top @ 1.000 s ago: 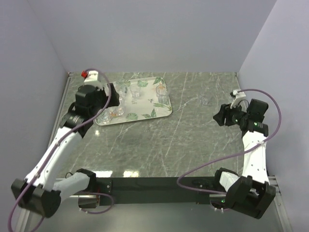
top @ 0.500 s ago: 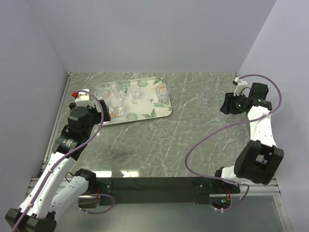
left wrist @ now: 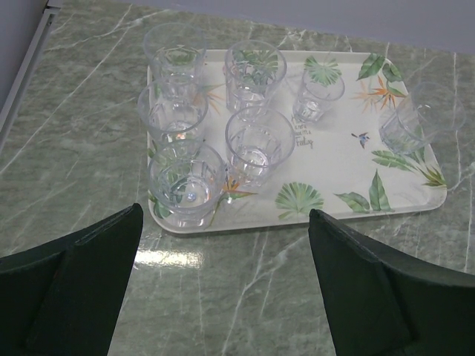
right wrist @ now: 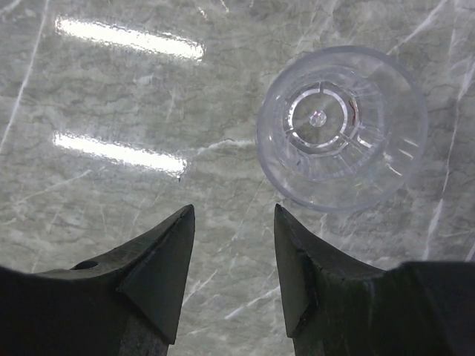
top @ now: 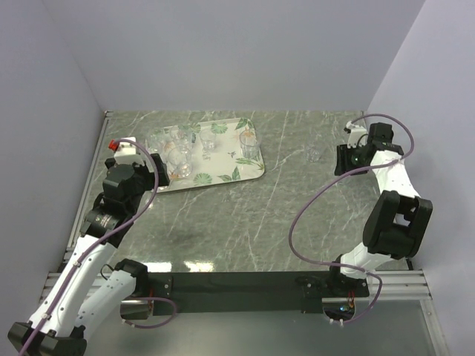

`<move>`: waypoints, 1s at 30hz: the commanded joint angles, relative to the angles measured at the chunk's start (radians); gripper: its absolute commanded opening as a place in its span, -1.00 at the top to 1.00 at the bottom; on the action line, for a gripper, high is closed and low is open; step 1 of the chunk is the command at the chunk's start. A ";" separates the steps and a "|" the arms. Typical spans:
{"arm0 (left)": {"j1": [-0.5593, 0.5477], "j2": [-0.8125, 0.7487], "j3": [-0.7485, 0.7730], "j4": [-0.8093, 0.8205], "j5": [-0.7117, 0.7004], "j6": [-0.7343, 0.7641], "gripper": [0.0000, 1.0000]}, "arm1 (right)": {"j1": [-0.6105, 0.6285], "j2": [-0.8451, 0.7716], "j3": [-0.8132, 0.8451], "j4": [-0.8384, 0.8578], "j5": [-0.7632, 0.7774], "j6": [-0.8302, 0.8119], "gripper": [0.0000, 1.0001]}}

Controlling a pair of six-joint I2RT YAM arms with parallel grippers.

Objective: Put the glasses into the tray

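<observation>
The left hand (left wrist: 224, 213) is spread as wide as it goes and is empty, its two dark fingers (left wrist: 89, 274) touching nothing. It hangs above the green-grey marble counter (top: 245, 215), just near of the flat rectangular white tray with green leaves and orange flowers (left wrist: 334, 170). It is tipped down and aimed far, towards that tray's near-left corner. The left arm climbs from its near-left base along the left side.

The right hand (right wrist: 233, 211) is half spread, with only bare counter between its fingertips, so it grips nothing. The right arm reaches up the right side and folds back, so that the hand (top: 340, 159) points left and downward.

The tray (top: 256, 176) lies at the far left of the counter, its long axis running left to right with the right end swung a little farther away. Seven small clear glasses (left wrist: 258, 144) stand upright on it, mouths up. Six are bunched at its left end and one stands alone at the right end.

An eighth clear glass (right wrist: 341, 126) stands upright on the bare counter at the far right (top: 314, 153), well apart from the tray. It is just beyond one right fingertip, and I cannot tell whether they touch.
</observation>
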 commanded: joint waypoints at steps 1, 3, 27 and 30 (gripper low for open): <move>0.003 -0.019 -0.004 0.038 -0.009 0.014 -0.99 | 0.039 0.012 0.059 0.031 0.068 -0.012 -0.08; 0.002 -0.019 -0.003 0.037 -0.011 0.014 -0.99 | 0.055 0.029 0.070 0.029 0.087 -0.012 -0.08; 0.002 -0.025 -0.008 0.040 -0.023 0.016 -0.99 | 0.118 0.173 0.105 0.074 0.242 -0.044 0.39; 0.002 -0.025 -0.009 0.041 -0.024 0.016 -0.99 | 0.121 0.173 0.096 0.074 0.244 -0.053 0.67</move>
